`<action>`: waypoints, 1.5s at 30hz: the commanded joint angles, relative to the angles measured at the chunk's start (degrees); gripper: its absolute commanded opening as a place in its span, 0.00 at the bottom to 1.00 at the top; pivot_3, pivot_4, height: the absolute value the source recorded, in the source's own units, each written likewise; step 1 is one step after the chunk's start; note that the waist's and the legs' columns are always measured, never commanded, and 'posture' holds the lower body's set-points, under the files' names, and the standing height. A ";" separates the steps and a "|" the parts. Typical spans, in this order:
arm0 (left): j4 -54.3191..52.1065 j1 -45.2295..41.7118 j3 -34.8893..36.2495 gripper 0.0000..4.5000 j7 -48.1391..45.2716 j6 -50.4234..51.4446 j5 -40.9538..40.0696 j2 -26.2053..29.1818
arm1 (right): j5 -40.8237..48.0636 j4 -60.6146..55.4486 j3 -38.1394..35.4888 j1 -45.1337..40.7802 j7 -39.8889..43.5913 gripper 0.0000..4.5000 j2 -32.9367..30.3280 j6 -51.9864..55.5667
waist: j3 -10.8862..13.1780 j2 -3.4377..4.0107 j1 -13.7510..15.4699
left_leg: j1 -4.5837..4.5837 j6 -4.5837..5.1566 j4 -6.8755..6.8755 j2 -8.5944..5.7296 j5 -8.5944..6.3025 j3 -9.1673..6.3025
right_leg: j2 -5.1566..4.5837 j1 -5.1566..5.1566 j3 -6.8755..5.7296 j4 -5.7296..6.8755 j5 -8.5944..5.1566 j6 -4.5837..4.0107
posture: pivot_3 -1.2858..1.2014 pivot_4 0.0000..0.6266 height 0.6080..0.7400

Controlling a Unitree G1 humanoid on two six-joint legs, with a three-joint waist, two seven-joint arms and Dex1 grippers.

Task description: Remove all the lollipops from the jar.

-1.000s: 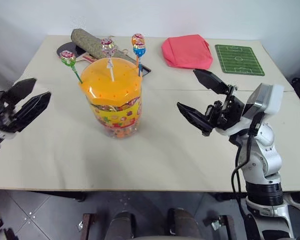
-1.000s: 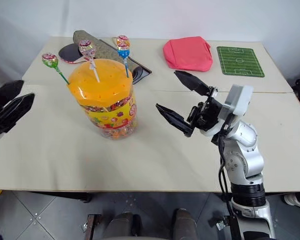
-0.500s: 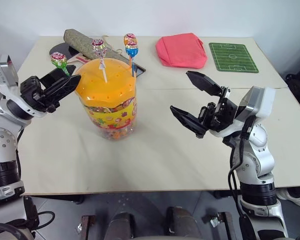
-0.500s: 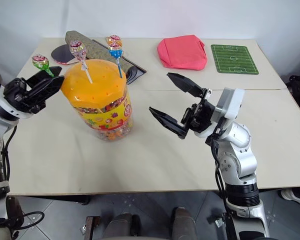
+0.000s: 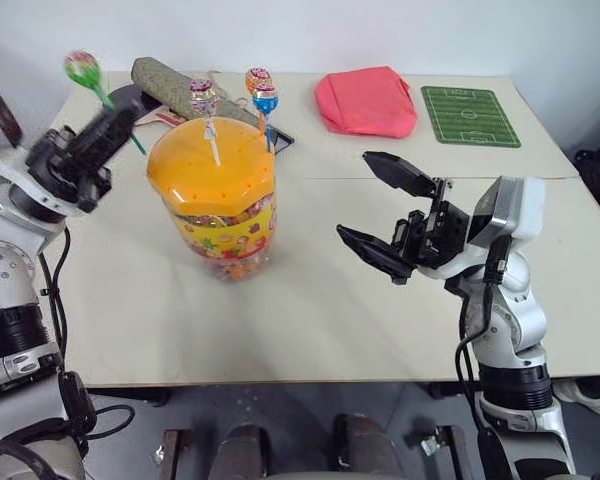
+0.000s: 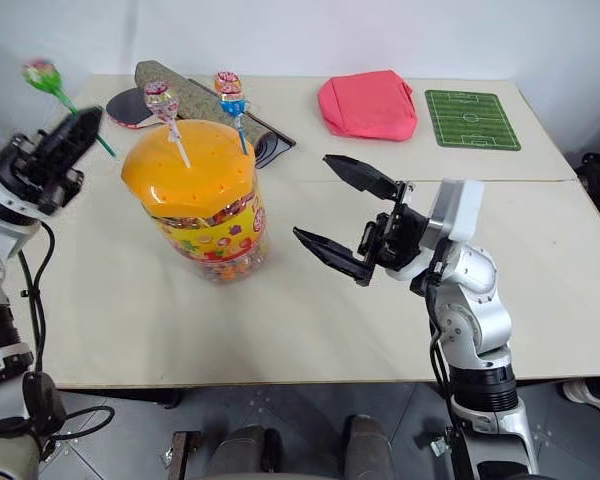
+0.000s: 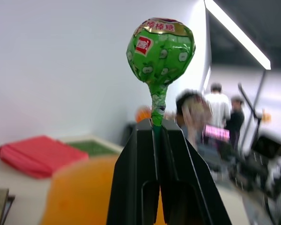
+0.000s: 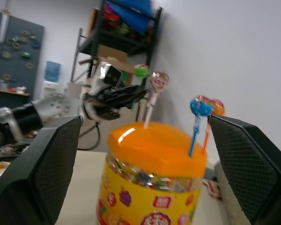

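The left end effector [image 5: 108,128] is clamped on the stick of the green lollipop [image 5: 81,68], held clear of the jar [image 5: 212,200] and up to its left; the pink-purple [image 5: 202,97], orange [image 5: 257,79] and blue [image 5: 267,98] lollipops stand in the orange lid; the right end effector [image 5: 378,212], fingers apart, hovers over the surface [image 5: 310,320] right of the jar.

I am standing at a big pale table [image 5: 310,300] by a white wall [image 5: 380,30]; a shelf [image 8: 117,37] is standing nearby.
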 commanded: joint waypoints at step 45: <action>-20.69 26.27 11.65 0.88 -6.91 -1.49 -2.56 6.62 | -10.31 11.19 4.25 -22.29 -23.16 1.00 8.88 28.08 | 0.04 -0.06 0.03 | -0.12 -0.05 -0.09 0.00 -0.13 0.20 | -0.13 -0.24 -0.18 0.12 -0.04 -0.07 | 0.52 0.24 1.00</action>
